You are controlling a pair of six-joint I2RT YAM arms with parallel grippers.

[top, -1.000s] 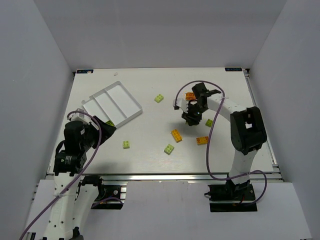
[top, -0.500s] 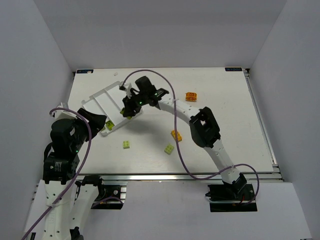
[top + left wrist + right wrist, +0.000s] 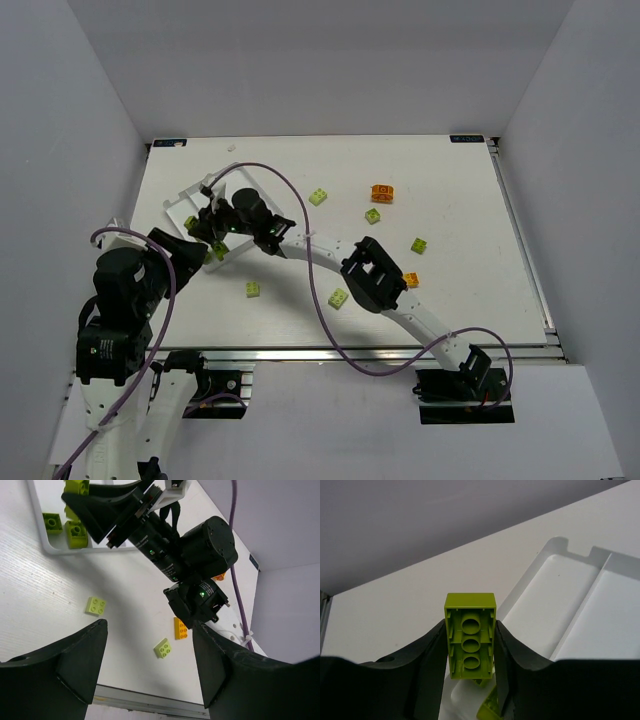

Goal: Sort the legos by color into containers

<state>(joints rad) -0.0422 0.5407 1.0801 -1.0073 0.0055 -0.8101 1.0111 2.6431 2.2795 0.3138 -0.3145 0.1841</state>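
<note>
At the left, the left gripper (image 3: pixel 150 629) is hanging with its black jaws spread wide and holding nothing, just near of the flat white plastic tray (image 3: pixel 233 183). The right gripper (image 3: pixel 470 630), stretched across, is clamping a lime green studded plastic brick (image 3: pixel 470 607) over the tray's left part, where other lime bricks (image 3: pixel 52 522) are lying. Rightwards, loose lime bricks (image 3: pixel 339 297) and orange bricks (image 3: pixel 381 193) are sitting scattered on the white table (image 3: pixel 300 160).

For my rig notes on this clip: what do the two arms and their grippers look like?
The left arm and right arm are white links joined by black cylindrical motor housings, each with a loose purple cable looping alongside. Small green lights glow on the right arm's housings. The left gripper and right gripper have matte black, wedge-shaped fingers.
</note>
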